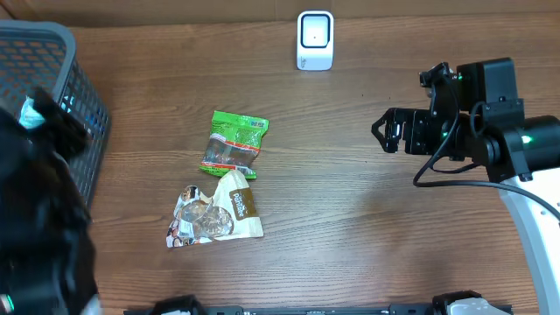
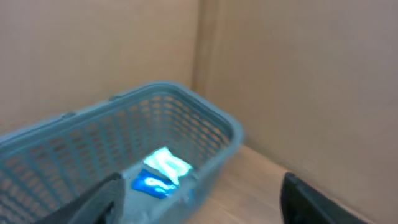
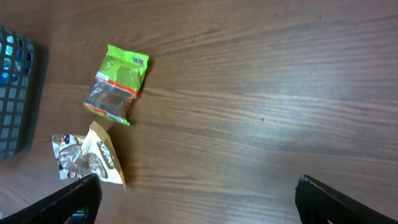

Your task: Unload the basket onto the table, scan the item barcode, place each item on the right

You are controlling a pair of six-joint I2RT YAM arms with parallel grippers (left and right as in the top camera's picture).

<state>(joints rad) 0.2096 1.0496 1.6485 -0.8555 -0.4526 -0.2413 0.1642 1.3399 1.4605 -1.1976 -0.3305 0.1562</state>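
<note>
The green snack packet (image 1: 234, 144) is lying flat on the wooden table (image 1: 350, 219), near the middle and below the white barcode scanner (image 1: 315, 39), which is standing at the far edge. A brown and white snack pouch (image 1: 216, 210) is lying just beside the packet on its near side, their corners meeting or nearly meeting. A blue and white packet (image 2: 158, 174) is resting on the floor of the grey plastic basket (image 1: 83, 131) at the table's left edge. The left gripper (image 2: 202, 186) is hovering over that basket with its jaws spread apart and nothing between them. The right gripper (image 3: 198, 186) is hanging above bare table well to the right of the packets, jaws spread wide and gripping nothing.
</note>
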